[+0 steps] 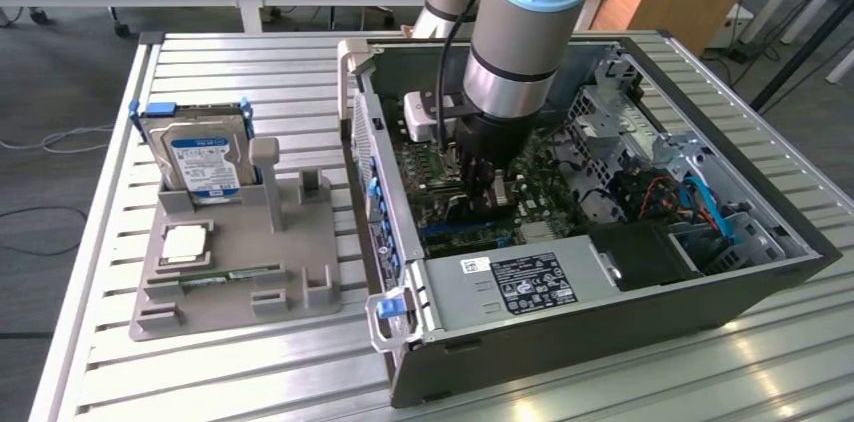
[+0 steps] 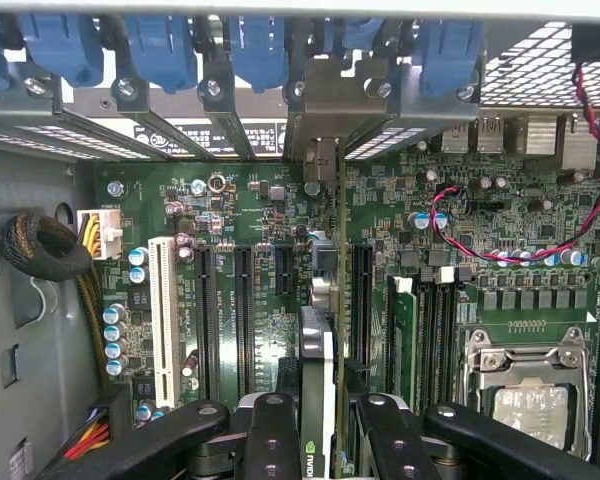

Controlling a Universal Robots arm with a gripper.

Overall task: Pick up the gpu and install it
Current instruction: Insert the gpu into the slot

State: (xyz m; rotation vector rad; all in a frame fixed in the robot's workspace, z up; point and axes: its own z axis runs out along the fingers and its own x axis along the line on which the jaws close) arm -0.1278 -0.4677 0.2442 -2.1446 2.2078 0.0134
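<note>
Inside computer case, claw gripping gpu upright over motherboard

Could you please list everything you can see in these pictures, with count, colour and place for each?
computer case: one, dark grey, lying open on the slatted table.
motherboard: one, green, inside the case.
gpu: one, dark card seen edge-on, upright between the gripper's fingers, over the motherboard slots.
power supply: one, silver with a black label, at the case's near end.
hard drive: one, silver with a blue label, standing in the grey holder on the exterior view's left.
RAM stick: one, green, lying on the holder.
processor: one, silver, on the holder.
gripper: one, black, shut on the gpu inside the case.
</note>
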